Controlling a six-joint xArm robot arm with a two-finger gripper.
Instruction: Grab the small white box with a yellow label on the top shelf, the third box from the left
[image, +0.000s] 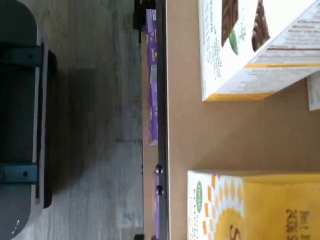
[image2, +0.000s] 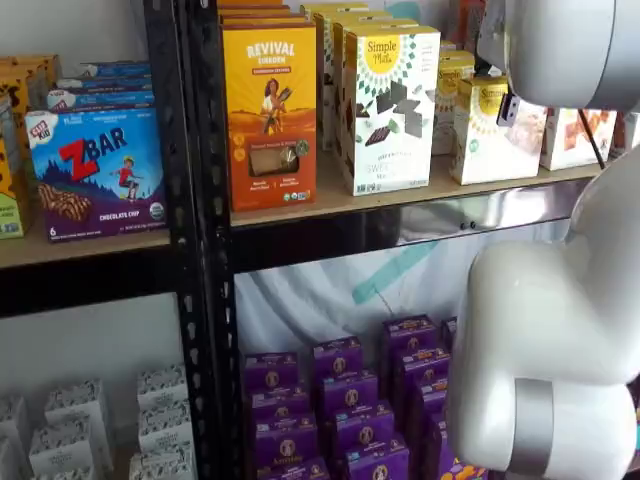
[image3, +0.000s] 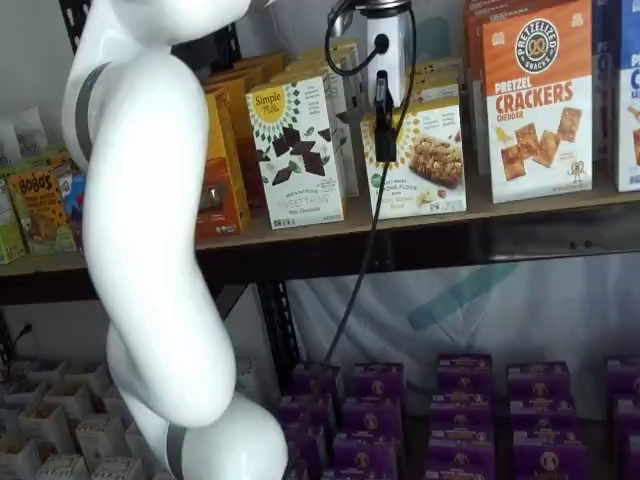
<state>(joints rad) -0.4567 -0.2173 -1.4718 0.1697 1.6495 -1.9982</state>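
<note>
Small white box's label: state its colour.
Yellow sunburst on the small white box, clearest in a shelf view.

"PRETZEL CRACKERS" on orange-topped box (image3: 537, 100)

small white box (image3: 418, 158): showing cream-white, yellow sunburst label, green dot | top shelf (image3: 520, 208): showing tan board | lower cartons (image2: 340, 395): showing purple

The small white box (image3: 420, 160) stands upright on the top shelf (image3: 330, 235).
</note>
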